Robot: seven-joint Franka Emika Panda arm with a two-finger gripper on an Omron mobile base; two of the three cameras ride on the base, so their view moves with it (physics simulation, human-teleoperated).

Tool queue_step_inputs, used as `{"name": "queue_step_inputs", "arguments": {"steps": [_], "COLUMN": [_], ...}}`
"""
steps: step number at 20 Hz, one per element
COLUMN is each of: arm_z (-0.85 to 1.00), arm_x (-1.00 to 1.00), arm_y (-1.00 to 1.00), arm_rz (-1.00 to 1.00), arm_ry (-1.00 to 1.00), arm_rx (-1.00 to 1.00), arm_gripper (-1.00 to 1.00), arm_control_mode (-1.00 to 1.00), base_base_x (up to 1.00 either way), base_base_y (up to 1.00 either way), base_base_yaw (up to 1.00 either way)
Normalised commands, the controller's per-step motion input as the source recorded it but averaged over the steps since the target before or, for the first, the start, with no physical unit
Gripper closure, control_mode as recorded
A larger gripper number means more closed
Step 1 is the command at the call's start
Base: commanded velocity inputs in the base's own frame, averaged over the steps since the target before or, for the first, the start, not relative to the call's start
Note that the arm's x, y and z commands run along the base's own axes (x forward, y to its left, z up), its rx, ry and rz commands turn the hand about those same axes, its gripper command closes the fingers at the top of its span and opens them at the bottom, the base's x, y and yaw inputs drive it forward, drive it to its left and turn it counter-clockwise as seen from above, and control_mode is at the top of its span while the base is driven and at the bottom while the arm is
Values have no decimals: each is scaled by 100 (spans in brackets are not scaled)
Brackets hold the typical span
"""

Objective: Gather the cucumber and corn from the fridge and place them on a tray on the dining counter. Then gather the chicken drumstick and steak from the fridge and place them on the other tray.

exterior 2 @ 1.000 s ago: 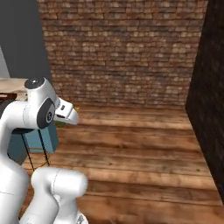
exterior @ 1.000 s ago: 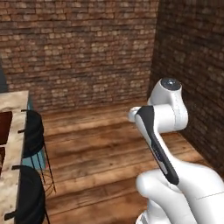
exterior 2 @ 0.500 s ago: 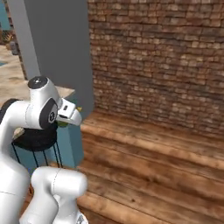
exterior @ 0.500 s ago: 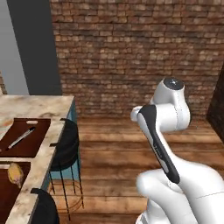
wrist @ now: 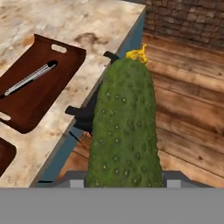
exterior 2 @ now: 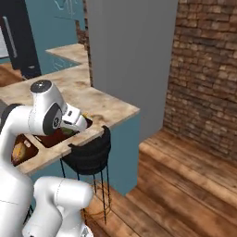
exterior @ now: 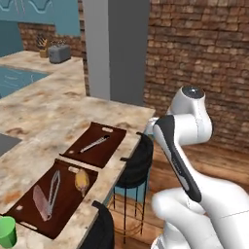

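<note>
Cucumber: dark green, bumpy skin, small yellow tip at far end; held in claw, rising lengthwise up middle of hand view, above surface edge and wooden floor.

Dining surface: beige, brown-mottled stone on teal base.

Chicken drumstick: golden-tan, lying on nearer dark tray.

Steak: pinkish slab, flat on same tray, just left of drumstick.

Fridge: dark, far left in right base view.

Brick wall behind a grey pillar — wood plank floor, teal cabinets, black stools beside the table.
</note>
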Motion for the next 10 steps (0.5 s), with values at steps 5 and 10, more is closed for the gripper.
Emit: {"name": "queue_step_inputs", "arguments": {"steps": [5, 10], "arm_z": [0, 0], "arm_x": [0, 0], "arm_y": [0, 0], "arm_rz": [0, 0], "arm_ry": [0, 0], "arm_rx": [0, 0], "arm_gripper": [100, 100], "arm_control_mode": [100, 100], "base_base_x": [-8, 46], "base_base_y": [16, -17], "base_base_yaw": [40, 51]}}
